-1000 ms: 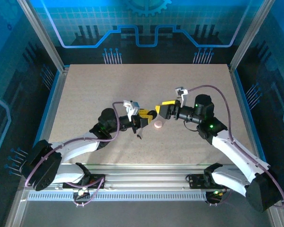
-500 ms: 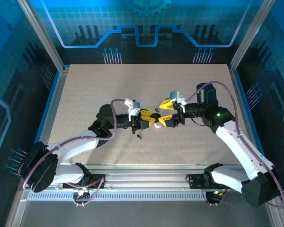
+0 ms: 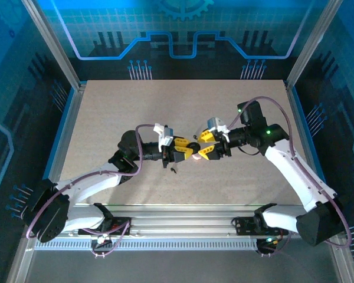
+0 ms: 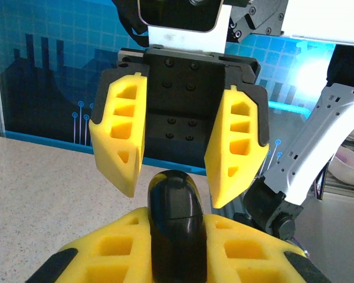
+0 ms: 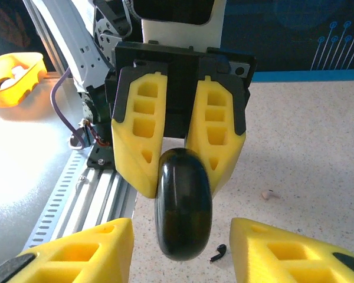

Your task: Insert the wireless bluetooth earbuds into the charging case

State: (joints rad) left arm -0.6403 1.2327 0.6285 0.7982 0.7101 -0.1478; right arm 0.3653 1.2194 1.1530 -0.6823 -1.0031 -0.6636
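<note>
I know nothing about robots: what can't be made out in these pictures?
Top view: black case, tiny, mostly covered by yellow fingers.
Left wrist view: case's lower end buried inside the left gripper.
Right wrist view: tiny black bit on the table, too small to identify.
Case contents: hidden by its dark shell, both wrist views.

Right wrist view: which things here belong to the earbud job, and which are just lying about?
Job: black charging case; left gripper, jaws shut on it; right gripper, jaws open; tiny black earbud.
Lying about: yellow bowl; slotted rail; tiny pale scrap.
</note>
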